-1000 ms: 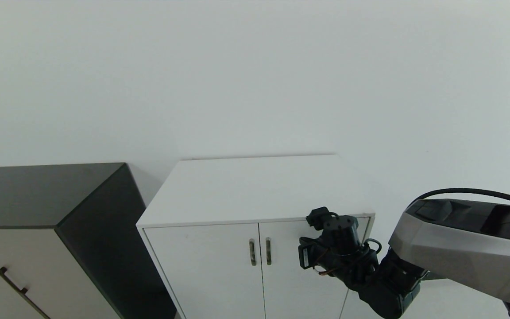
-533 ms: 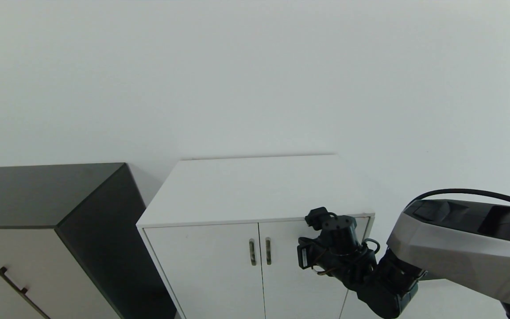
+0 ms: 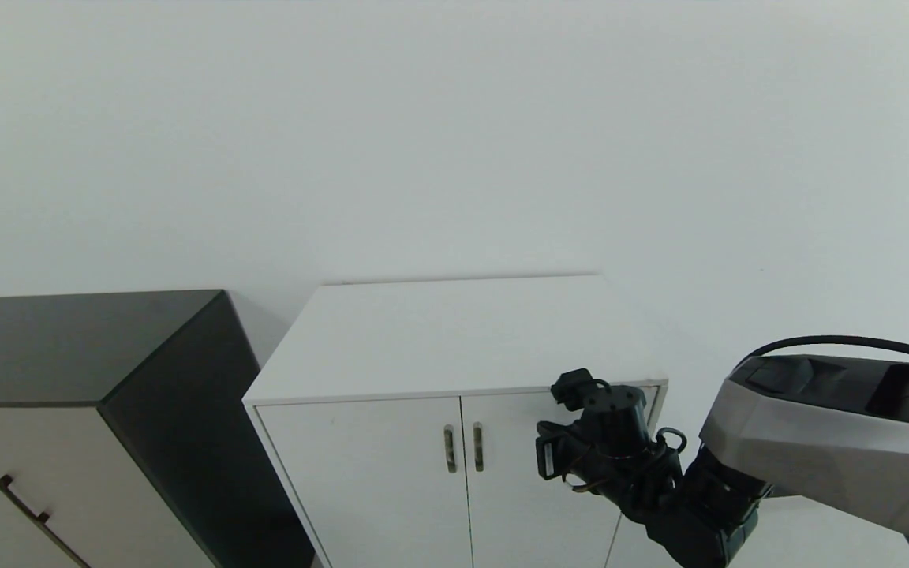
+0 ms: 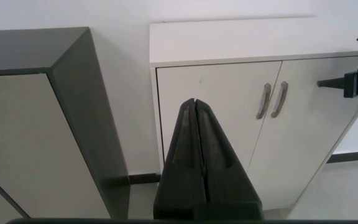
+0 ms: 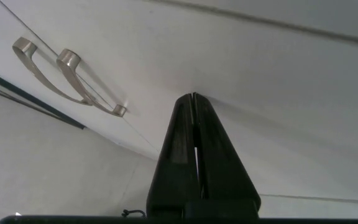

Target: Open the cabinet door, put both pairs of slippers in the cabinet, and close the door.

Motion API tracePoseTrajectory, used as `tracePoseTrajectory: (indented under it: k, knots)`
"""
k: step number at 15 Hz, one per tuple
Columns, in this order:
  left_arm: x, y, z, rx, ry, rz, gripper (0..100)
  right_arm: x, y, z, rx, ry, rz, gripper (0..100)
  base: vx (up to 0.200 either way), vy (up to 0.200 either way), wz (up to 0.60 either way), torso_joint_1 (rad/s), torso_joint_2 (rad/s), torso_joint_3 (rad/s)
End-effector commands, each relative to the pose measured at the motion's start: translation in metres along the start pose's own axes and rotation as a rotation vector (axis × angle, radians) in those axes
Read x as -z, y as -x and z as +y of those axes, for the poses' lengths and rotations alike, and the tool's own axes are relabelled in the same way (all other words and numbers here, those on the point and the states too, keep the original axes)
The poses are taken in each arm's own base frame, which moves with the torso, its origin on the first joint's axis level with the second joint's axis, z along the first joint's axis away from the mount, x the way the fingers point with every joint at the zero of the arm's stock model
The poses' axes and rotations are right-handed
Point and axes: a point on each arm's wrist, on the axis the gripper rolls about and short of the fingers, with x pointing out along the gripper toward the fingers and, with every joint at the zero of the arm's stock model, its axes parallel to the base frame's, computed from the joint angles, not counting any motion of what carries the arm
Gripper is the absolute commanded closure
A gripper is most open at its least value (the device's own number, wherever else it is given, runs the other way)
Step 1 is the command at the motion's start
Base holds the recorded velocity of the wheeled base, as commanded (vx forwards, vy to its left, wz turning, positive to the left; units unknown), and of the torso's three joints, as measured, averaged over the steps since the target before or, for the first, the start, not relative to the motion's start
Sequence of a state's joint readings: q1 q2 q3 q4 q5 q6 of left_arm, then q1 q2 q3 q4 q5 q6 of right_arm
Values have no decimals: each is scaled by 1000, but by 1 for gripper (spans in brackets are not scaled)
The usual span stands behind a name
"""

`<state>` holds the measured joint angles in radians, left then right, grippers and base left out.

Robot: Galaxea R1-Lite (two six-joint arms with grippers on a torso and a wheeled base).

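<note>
The white cabinet [image 3: 454, 339] stands against the wall with both doors shut. Its two metal handles [image 3: 463, 447] sit side by side at the middle seam. My right gripper [image 3: 543, 459] is shut and empty, held in front of the right door [image 3: 518, 505], to the right of the handles. In the right wrist view the shut fingertips [image 5: 194, 98] sit very close to the door panel, with the handles [image 5: 67, 78] off to one side. My left gripper [image 4: 195, 104] is shut and empty, held back from the cabinet [image 4: 229, 43] and facing its left door [image 4: 216, 106].
A dark grey cabinet [image 3: 84, 347] with pale fronts stands right beside the white one on the left. A plain white wall [image 3: 454, 142] rises behind both. The floor in front [image 4: 142, 199] shows below the left door.
My right arm has drifted slightly to the right in front of the right door. The doors stay shut.
</note>
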<state>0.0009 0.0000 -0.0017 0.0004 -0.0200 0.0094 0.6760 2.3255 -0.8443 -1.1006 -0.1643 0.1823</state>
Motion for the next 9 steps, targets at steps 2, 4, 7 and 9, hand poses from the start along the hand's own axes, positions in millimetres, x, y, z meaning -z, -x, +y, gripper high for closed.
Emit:
tracePoseTrajectory:
  k: [2, 4, 7, 9]
  knots:
    - [0, 0, 0, -1, 0, 1, 100, -20, 43, 17, -60, 20, -56, 100, 0, 0, 0, 0, 0, 0]
    - [0, 0, 0, -1, 0, 1, 100, -30, 69, 14, -65, 17, -73, 100, 0, 0, 0, 0, 0, 0]
    - [0, 0, 0, 1, -1, 3, 100, -36, 106, -3, -14, 3, -99, 100, 0, 0, 0, 0, 0, 0]
    - [0, 0, 0, -1, -1, 1, 100, -36, 123, -19, 75, -14, -114, 100, 0, 0, 0, 0, 0, 0]
